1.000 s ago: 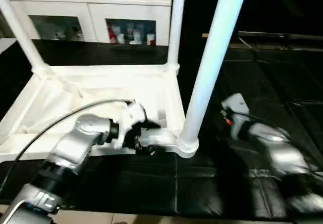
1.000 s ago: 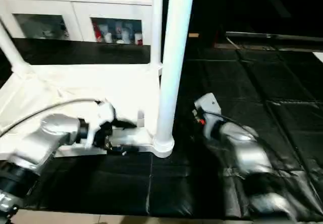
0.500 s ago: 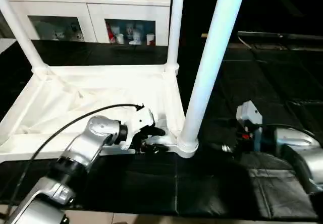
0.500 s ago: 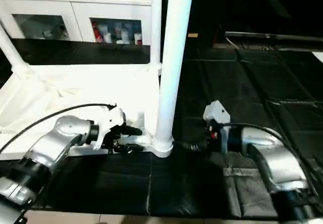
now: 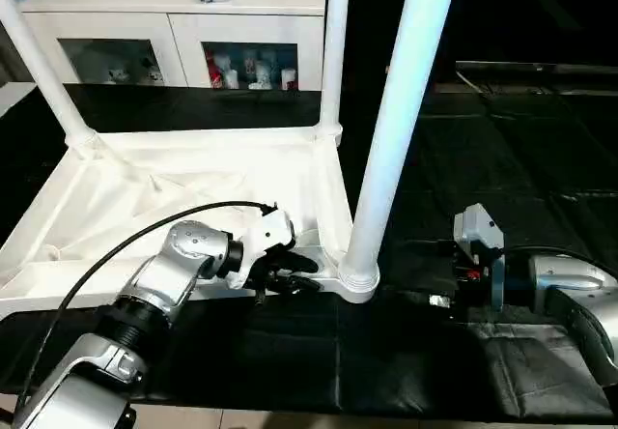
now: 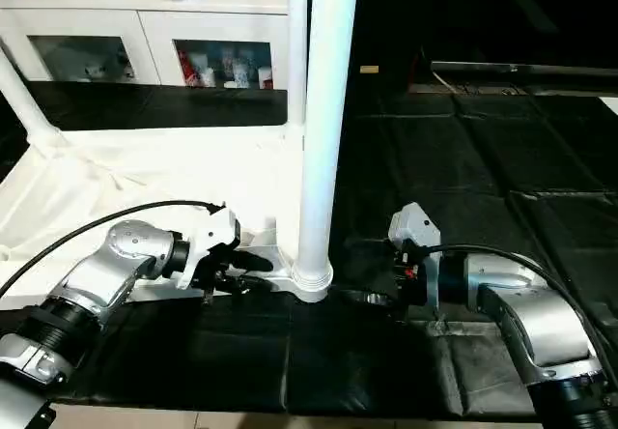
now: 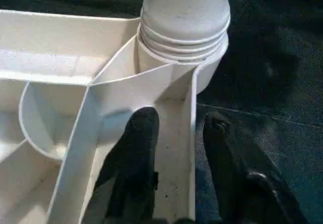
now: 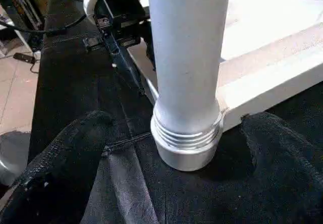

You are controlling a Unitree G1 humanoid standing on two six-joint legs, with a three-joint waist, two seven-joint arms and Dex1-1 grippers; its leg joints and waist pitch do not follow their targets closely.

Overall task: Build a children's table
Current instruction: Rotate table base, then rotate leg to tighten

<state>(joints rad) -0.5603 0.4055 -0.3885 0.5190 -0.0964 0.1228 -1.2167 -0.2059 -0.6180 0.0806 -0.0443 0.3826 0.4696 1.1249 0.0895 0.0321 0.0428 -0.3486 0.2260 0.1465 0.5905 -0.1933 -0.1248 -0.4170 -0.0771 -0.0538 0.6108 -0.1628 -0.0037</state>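
Black padded matting point(image 5: 502, 158) covers the work table, and on it the children's table point(image 5: 193, 183) is laid upside down, ribbed underside up. Three legs are seen standing in its corner sockets: the near leg point(image 5: 391, 129) by the robot's right side, a far leg point(image 5: 333, 52) behind it, and another leg point(image 5: 39, 62) at the far left corner. All three are cut off by the upper edge, so their ends cannot be seen. The table's near left corner is cut off by the left edge.

The left gripper point(image 7: 176, 133) is set astride the table's near rim wall just beside the near leg's socket, one finger point(image 7: 139, 148) inside the rim and the other outside over the mat; the jaws are closed down around the wall, though firm contact cannot be made out. The right gripper point(image 8: 166, 148) is held wide open, its two fingers flanking the ringed base of the near leg without touching it.

Behind the table, a white cabinet point(image 5: 174, 23) with glass doors is seen; its contents are too small to identify.
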